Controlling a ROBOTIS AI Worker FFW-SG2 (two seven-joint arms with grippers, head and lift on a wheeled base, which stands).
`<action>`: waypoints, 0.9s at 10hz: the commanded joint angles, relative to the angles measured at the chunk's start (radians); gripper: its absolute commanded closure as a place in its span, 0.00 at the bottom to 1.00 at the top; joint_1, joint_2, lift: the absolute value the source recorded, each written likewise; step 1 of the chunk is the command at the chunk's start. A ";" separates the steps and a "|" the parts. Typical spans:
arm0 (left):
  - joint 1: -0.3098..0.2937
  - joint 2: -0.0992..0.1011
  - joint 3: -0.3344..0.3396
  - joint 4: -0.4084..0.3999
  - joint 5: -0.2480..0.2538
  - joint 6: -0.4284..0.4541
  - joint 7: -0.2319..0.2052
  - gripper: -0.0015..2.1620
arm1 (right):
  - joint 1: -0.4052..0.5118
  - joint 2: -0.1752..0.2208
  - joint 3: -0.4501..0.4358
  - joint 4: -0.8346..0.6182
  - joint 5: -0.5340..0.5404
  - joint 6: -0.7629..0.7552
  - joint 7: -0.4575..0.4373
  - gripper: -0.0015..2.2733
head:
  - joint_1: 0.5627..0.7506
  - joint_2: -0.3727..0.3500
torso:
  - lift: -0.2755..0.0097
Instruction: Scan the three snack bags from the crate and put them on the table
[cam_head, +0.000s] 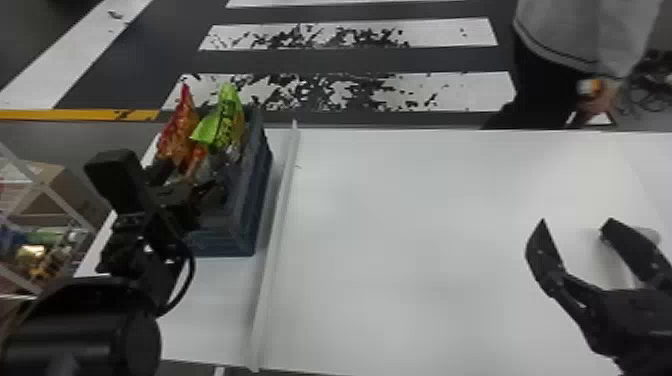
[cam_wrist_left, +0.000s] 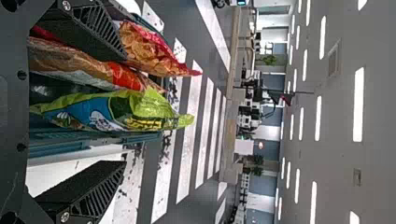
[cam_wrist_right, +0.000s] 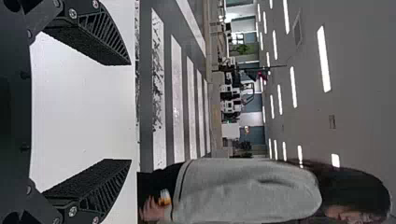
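- L gripper (cam_head: 187, 181): over crate (cam_head: 252, 200), at snack bags; jaws wide open, nothing gripped.
- L wrist view: orange-brown bag (cam_wrist_left: 79, 65) & green bag (cam_wrist_left: 116, 109) show in gap btwn fingers; one finger (cam_wrist_left: 88, 28) overlaps red bag (cam_wrist_left: 149, 49), can't tell if touching.
- R gripper (cam_head: 575, 222): above R part of white table (cam_head: 400, 225), well apart from crate; jaws wide open, nothing btwn them, table surface seen thru gap in R wrist view.
- Crate: blue-gray, on L part of white surface, all 3 bags in it.
- Bags: roughly upright, tops poking above rim; red one on L side, green one on R next to crate wall, orange-brown one btwn, per L wrist view. Lower parts hidden.
- Pale raised strip (cam_head: 280, 200): runs along table just R of crate, front to back.
- Rack (cam_head: 55, 192) w/ cardboard box (cam_head: 75, 197): L of table, lower down.
- Floor (cam_head: 135, 55) past table: dark w/ white stripes, worn in spots, + yellow line (cam_head: 75, 115).
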 joint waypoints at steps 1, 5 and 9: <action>-0.041 0.000 0.012 0.059 0.005 -0.011 0.016 0.04 | -0.002 -0.005 0.001 0.009 0.003 0.000 -0.001 0.07 | 0.70 0.68 | 0.64; -0.104 0.000 0.043 0.115 0.009 -0.032 0.016 0.04 | -0.040 -0.031 0.027 0.027 -0.002 0.021 -0.001 0.07 | 0.70 0.74 | 0.64; -0.143 -0.023 0.007 0.154 0.003 -0.029 0.017 0.04 | -0.056 -0.040 0.034 0.043 -0.008 0.021 -0.001 0.07 | 0.70 0.74 | 0.64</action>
